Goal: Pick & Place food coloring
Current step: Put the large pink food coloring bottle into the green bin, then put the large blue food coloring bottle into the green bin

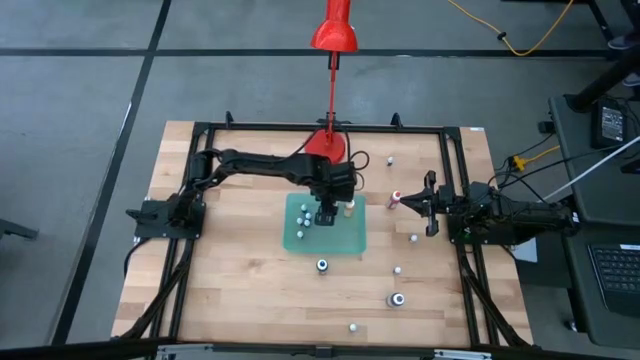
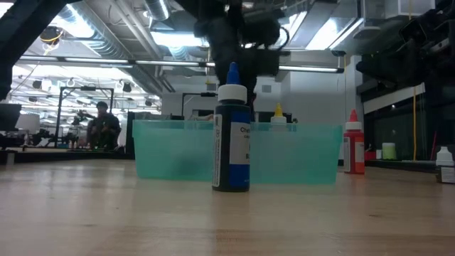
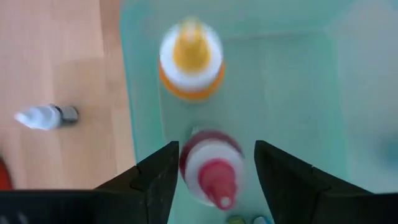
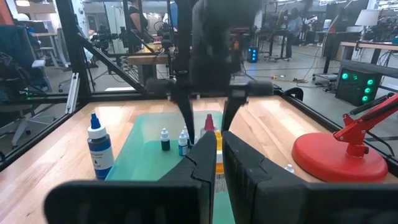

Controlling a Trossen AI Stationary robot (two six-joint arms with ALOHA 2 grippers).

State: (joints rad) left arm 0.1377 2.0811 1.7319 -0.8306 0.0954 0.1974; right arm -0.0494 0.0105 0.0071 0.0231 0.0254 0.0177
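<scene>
We find the left gripper (image 3: 211, 171) open around a red-capped food coloring bottle (image 3: 211, 165) in the green bin (image 3: 298, 93). The right gripper (image 4: 221, 155) is nearly closed, empty.

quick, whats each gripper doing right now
Left gripper: open, fingers either side of a red-capped bottle in the green tray.
Right gripper: shut, empty.

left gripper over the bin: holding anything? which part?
Left gripper straddles the small red-capped bottle in the translucent green bin; gaps show at both fingers, so no grip any more. Right gripper holds nothing.
</scene>
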